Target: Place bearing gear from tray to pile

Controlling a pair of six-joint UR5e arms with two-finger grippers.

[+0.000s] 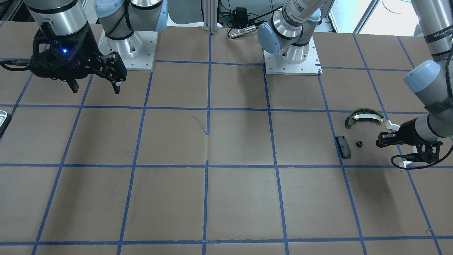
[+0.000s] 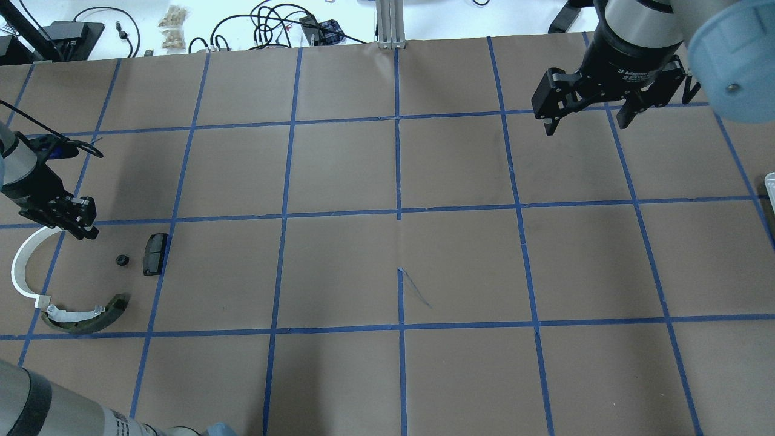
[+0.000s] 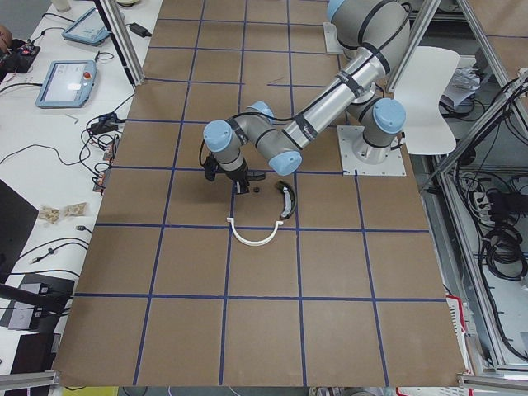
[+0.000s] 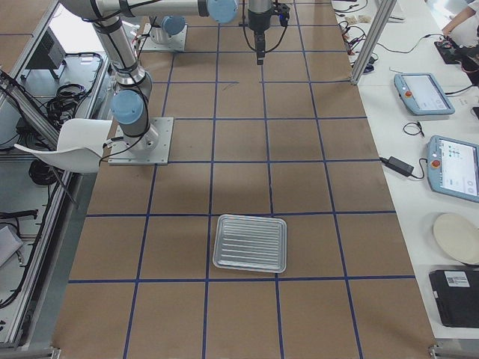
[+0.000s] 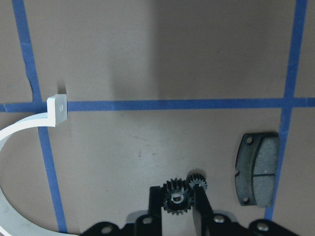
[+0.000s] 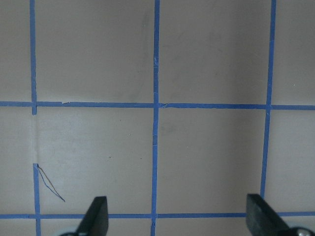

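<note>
The bearing gear (image 2: 123, 260), small and black, lies on the table beside the black pad (image 2: 155, 253), within the pile. The pile also holds a white arc (image 2: 21, 266) and an olive shoe (image 2: 91, 318). My left gripper (image 2: 82, 223) hangs tilted just left of the gear, apart from it. In the left wrist view another gear (image 5: 183, 192) shows held in the narrow gap between its fingers (image 5: 155, 201). My right gripper (image 2: 587, 118) is open, empty and raised at the far right. The silvery tray (image 4: 249, 243) holds nothing.
The tray's corner (image 2: 771, 181) peeks in at the table's right edge. Both arm bases (image 1: 292, 56) are bolted on at the robot's side. Cables and small items (image 2: 272, 24) lie beyond the far edge. Blue tape lines grid the brown surface.
</note>
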